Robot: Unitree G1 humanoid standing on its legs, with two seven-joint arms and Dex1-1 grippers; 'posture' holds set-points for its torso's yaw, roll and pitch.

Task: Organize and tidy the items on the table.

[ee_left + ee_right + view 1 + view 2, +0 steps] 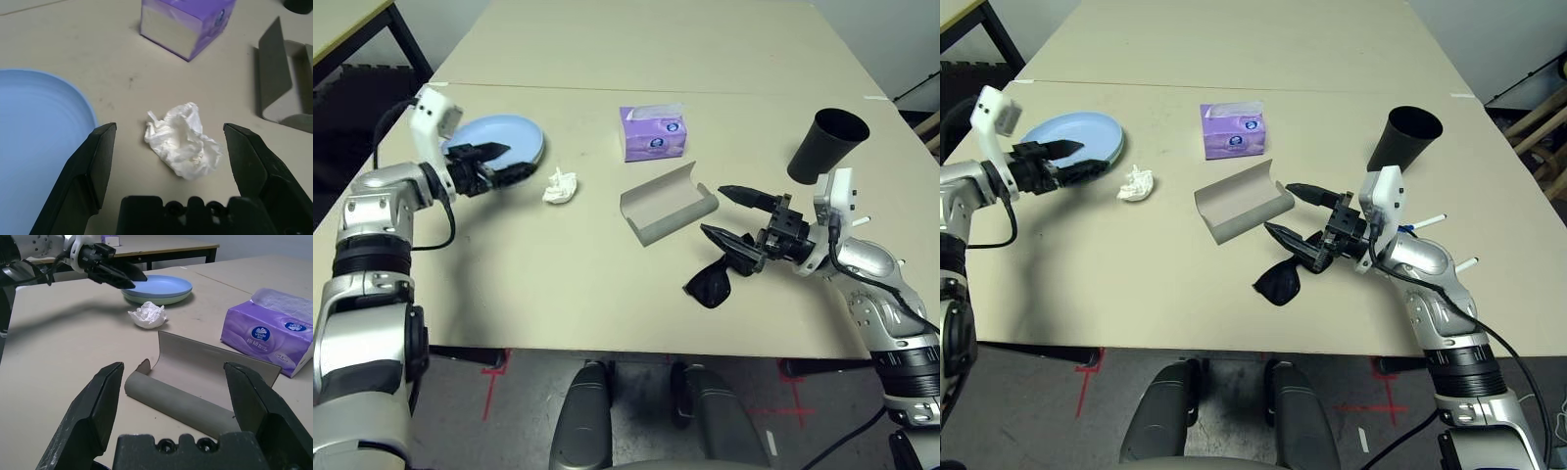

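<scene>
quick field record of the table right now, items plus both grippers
plates: pale blue plate stacked on green plate
tissue wad: on table beside the plates
glasses case: open, empty
sunglasses: on table near case
left gripper: open, facing the wad
right gripper: open, facing the case

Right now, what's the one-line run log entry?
left pincer: open, facing tissue wad | right pincer: open, facing open glasses case | sunglasses: on table
</scene>
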